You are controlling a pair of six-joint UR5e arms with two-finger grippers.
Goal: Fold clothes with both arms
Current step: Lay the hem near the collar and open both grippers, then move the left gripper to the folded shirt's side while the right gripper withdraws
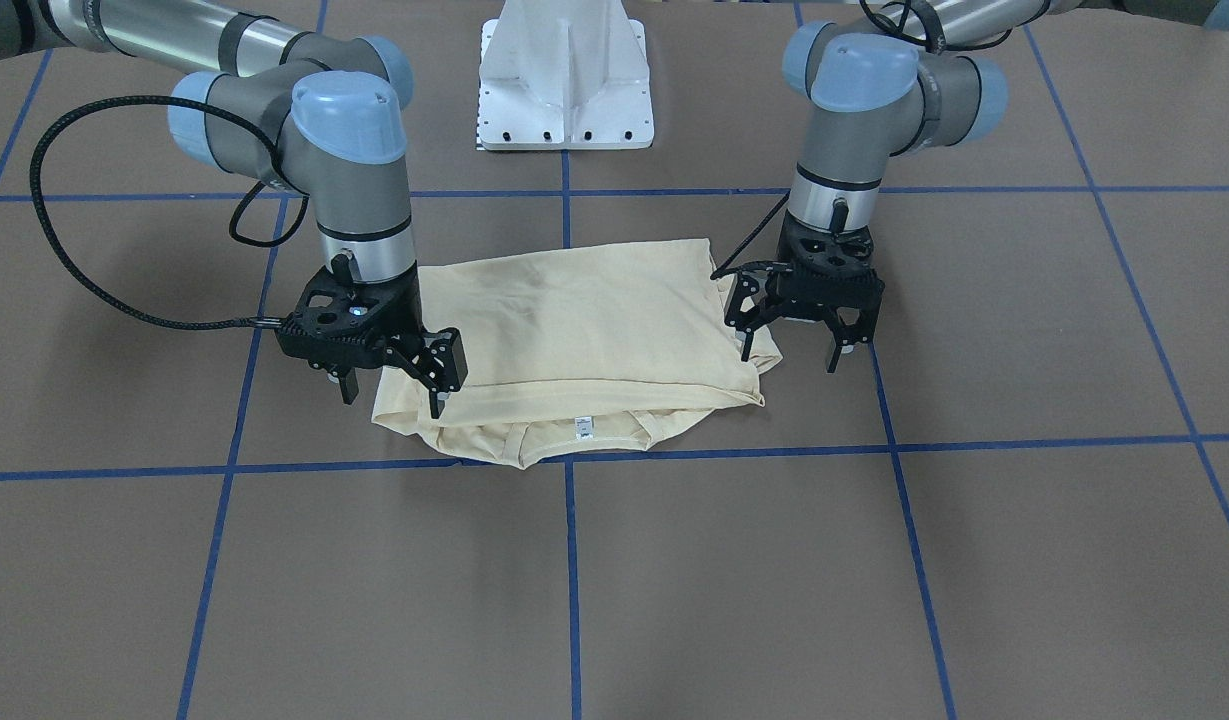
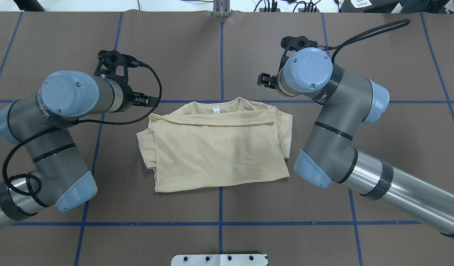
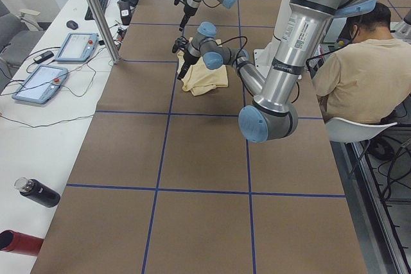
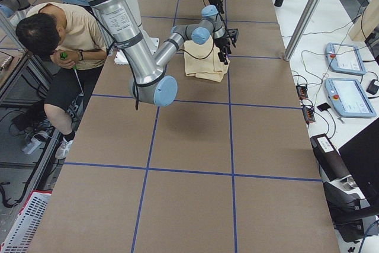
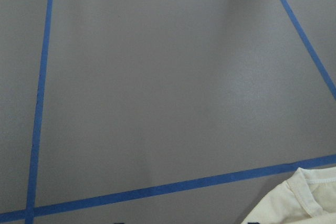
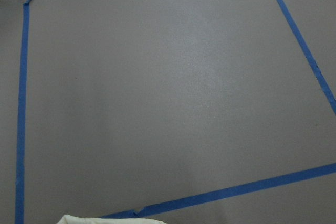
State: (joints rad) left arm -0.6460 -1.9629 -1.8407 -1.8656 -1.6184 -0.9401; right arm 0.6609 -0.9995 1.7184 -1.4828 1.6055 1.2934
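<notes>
T-shirt [image 1: 574,320]: one, lying folded on surface [image 1: 734,600] | grippers: two, left gripper [image 1: 789,357] and right gripper [image 1: 392,400] straddling its side edges | fingers: all spreading open

Your light comes bright and even from above, so the table [image 1: 674,600] carries only soft, short shadows beside the shirt [image 1: 574,320]. White glare streaks the metal tube of the right arm [image 2: 396,194]. Your fixed views are sharp; both wrist views look softer, with a pale sheen across the table.
</notes>
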